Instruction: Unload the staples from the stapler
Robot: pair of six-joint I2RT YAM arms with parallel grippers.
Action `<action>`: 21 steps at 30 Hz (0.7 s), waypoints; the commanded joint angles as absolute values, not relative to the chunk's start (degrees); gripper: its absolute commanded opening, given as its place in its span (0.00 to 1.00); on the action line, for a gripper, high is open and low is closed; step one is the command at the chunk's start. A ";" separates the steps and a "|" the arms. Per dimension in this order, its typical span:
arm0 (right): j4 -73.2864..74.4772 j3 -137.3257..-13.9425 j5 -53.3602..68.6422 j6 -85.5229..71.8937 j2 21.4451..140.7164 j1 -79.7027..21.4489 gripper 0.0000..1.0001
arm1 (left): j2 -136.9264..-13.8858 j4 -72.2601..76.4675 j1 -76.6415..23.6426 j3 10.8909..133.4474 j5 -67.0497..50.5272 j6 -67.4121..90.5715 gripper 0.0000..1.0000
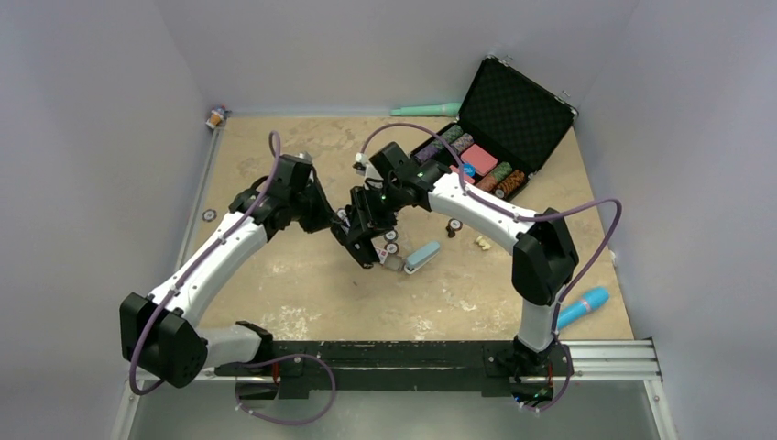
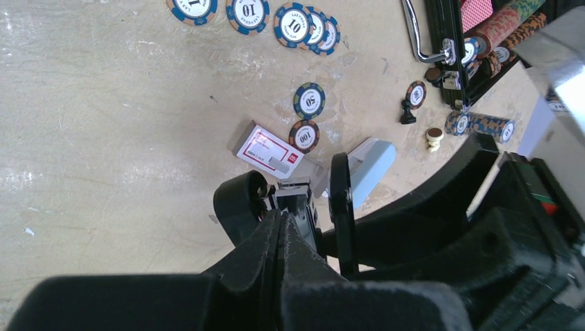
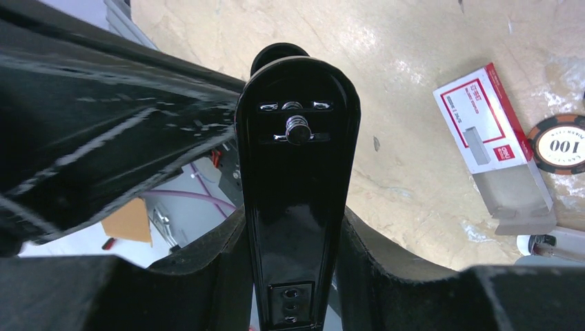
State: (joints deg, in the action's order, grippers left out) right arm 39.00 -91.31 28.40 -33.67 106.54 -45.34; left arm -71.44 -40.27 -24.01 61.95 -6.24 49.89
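We find the stapler (image 3: 296,165) off the table at the centre of the top view, clamped by its black body between the fingers of the right gripper (image 3: 295,231). The left gripper (image 2: 279,227) meets it from 9 o'clock with its fingers pressed tight together, their tips right at the stapler's front end, where a bit of the metal channel shows. We cannot tell whether anything is pinched between them.

We see no staples in any view, neither in the channel nor lying loose. So we judge the unloading to be under way but not finished: the stapler is lifted and presented, and the strip has yet to come out.

Below, at about 4 o'clock, a red-and-white box (image 3: 483,117) lies with its flap open, touching a poker chip (image 2: 304,135) marked 100. A pale blue block (image 1: 421,257) sits just beside them. More chips are scattered further off, and an open black case (image 1: 513,110) with chip rows stands at 1 o'clock. A blue cylinder (image 1: 584,307) lies well apart at 4 o'clock.

The tabletop (image 1: 302,293) is tan, worn and blotchy, enclosed by plain pale walls.
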 commanded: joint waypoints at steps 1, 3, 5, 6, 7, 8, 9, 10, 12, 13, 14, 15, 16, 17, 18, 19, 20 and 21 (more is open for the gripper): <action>37.58 -95.95 30.57 -33.38 104.75 -45.62 0.00 | -72.12 -36.92 -23.47 61.39 -5.85 49.07 0.00; 36.92 -95.30 30.80 -33.72 104.24 -45.60 0.00 | -72.46 -36.83 -23.43 61.52 -5.70 48.98 0.00; 36.72 -95.07 31.17 -33.51 103.94 -45.61 0.00 | -72.60 -37.00 -23.46 61.25 -5.40 49.08 0.00; 36.86 -95.15 31.14 -33.45 103.83 -45.61 0.00 | -72.52 -37.11 -23.47 60.95 -5.18 49.24 0.00; 36.95 -95.15 31.19 -33.42 103.74 -45.62 0.00 | -72.39 -37.10 -23.47 60.73 -5.03 49.46 0.00; 36.92 -95.28 31.08 -33.33 103.67 -45.62 0.00 | -72.30 -37.03 -23.47 60.47 -4.95 49.55 0.00; 36.94 -95.40 30.79 -33.31 103.51 -45.62 0.00 | -72.19 -37.04 -23.47 60.27 -4.92 49.57 0.00; 36.85 -95.41 30.70 -33.39 103.46 -45.57 0.00 | -72.12 -37.07 -23.47 60.21 -4.92 49.49 0.00; 36.59 -95.44 30.65 -33.67 103.36 -45.64 0.00 | -71.95 -37.37 -23.42 60.15 -4.84 49.37 0.00; 36.39 -95.41 30.70 -33.91 103.36 -45.62 0.00 | -71.71 -37.52 -23.48 59.93 -4.77 49.25 0.00; 36.30 -95.44 30.69 -34.01 103.36 -45.62 0.00 | -71.40 -37.67 -23.47 59.81 -4.68 49.16 0.00; 35.95 -95.45 30.81 -34.45 103.32 -45.62 0.00 | -70.98 -37.70 -23.47 59.27 -4.54 49.16 0.00; 35.62 -95.46 31.02 -34.71 103.28 -45.66 0.00 | -70.56 -37.70 -23.47 58.77 -4.42 49.06 0.00; 35.29 -95.49 31.21 -35.04 103.15 -45.62 0.00 | -70.12 -37.94 -23.47 58.27 -4.28 48.90 0.00; 34.93 -95.45 31.28 -35.40 103.06 -45.62 0.00 | -69.65 -38.18 -23.48 57.70 -4.16 48.79 0.00; 34.57 -95.31 31.33 -35.66 102.95 -45.59 0.00 | -69.23 -38.41 -23.49 57.13 -4.13 48.66 0.00; 34.29 -95.29 31.37 -35.96 102.86 -45.63 0.00 | -68.67 -38.83 -23.47 56.54 -4.05 48.61 0.00; 34.02 -95.33 31.31 -36.21 102.79 -45.60 0.00 | -68.07 -39.05 -23.51 55.78 -3.97 48.53 0.00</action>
